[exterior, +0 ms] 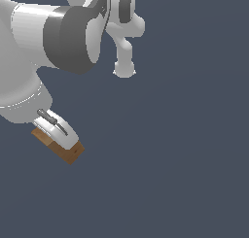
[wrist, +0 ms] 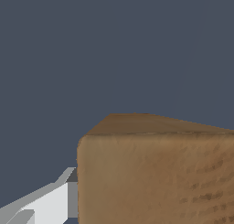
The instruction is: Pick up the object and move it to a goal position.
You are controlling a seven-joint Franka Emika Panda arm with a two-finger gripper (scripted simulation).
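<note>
The object (exterior: 68, 153) is a brown wood-textured oblong block low at the exterior view's left, tilted and partly covered by the white gripper (exterior: 61, 137) that comes down onto it from the arm above. In the wrist view the object (wrist: 155, 173) is very close and fills the lower right. Its lighter front face and darker upper face both show. One white finger (wrist: 48, 204) lies with its grey pad flat against the block's side. The other finger is hidden behind the block. The gripper is shut on the block.
The arm's bulky white and grey links (exterior: 63, 33) fill the upper part of the exterior view's left, with a white knob-shaped part (exterior: 124, 69) hanging down near the middle. Everything else is a plain dark blue-grey surface (exterior: 185, 159).
</note>
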